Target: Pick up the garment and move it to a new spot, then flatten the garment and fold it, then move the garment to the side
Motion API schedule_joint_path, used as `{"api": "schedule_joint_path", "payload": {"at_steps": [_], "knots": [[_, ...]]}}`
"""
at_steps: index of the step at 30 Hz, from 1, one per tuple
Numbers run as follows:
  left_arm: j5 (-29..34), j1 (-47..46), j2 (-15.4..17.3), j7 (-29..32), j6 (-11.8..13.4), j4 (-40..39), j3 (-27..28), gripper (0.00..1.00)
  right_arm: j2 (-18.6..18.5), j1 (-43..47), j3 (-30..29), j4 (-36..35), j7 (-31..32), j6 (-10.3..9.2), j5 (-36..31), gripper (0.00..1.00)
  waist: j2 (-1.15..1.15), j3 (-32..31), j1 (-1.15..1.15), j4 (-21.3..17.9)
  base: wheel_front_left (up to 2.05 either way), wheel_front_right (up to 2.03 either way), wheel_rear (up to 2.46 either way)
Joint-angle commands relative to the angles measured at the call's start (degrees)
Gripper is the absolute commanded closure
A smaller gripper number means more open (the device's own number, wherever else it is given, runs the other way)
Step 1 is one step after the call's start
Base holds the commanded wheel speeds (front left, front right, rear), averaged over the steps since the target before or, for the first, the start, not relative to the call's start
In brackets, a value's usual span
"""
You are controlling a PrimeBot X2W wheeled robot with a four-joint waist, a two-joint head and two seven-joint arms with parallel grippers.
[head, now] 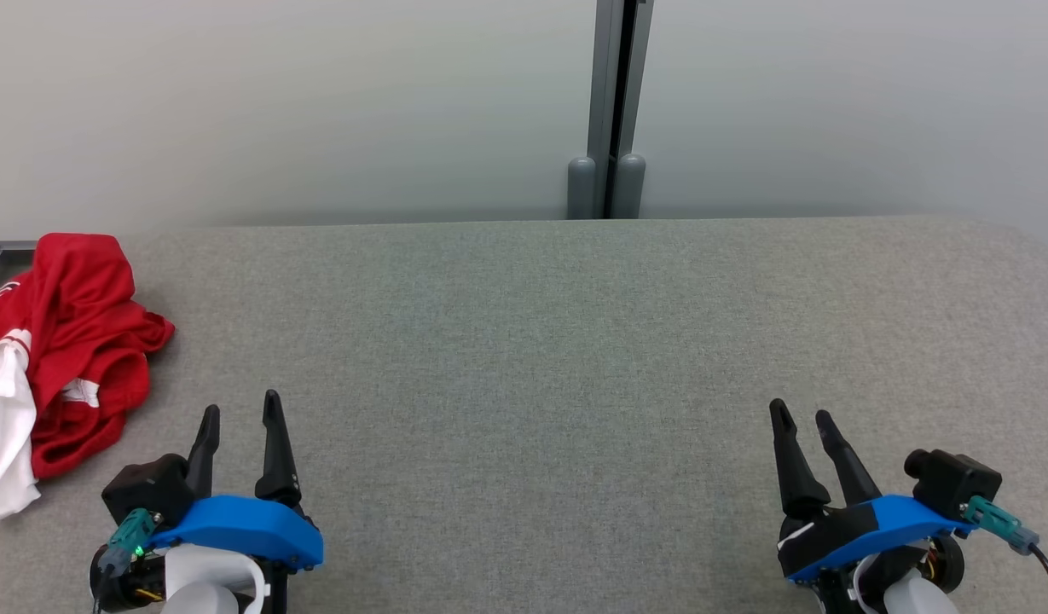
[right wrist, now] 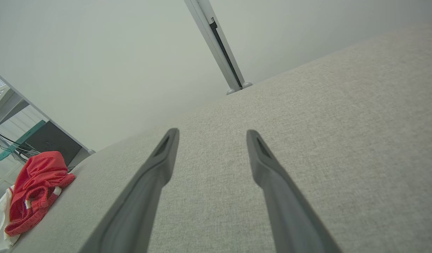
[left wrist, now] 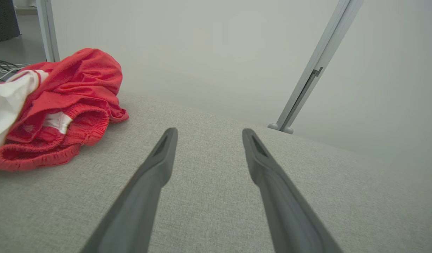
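A crumpled red garment [head: 72, 341] with white panels lies bunched at about 9 o'clock on the grey fabric-covered table [head: 524, 341], right at its left edge, with part of the white cloth running out of the head view. It is neither flattened nor folded. Its elastic waistband [left wrist: 85, 126] shows in the left wrist view, at 10 o'clock from the fingers [left wrist: 159, 165]. The left gripper [head: 240, 402] sits at 7 o'clock in the head view, its two dark fingers pointing toward 12 and spread a moderate way apart with nothing between them. The garment is near it, toward 10 o'clock, and not touching. The right gripper [head: 801, 409] sits at 5 o'clock, well apart from the garment, its jaws likewise parted and empty, leaning slightly toward 11. Bare table cloth lies under both pairs of fingers. At 12 o'clock, beyond the table's far edge, a grey metal post [head: 609, 111] rises between two pale wall panels [head: 234, 102]. In the right wrist view the garment shows small at 8 o'clock
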Motion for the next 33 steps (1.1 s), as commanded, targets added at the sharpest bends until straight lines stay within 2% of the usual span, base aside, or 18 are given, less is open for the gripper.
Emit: {"api": "schedule_joint_path", "payload": {"at_steps": [1,33], "knots": [[1.48,-1.23,0.49,-0.52,0.34,-0.04,-0.09,0.0,-0.5,-1.2,0.13,0.11,-0.53,0.12,-1.44,0.0,0.0,0.03,0.0,0.01,0.0,0.0,0.0],[15.57,-2.8,1.12,-4.21,1.76,4.08,-1.63,0.0,-0.64,-2.78,1.49,4.09,-4.25,0.17,-15.27,0.0,0.0,0.07,0.0,0.21,0.0,0.0,0.0]]}}
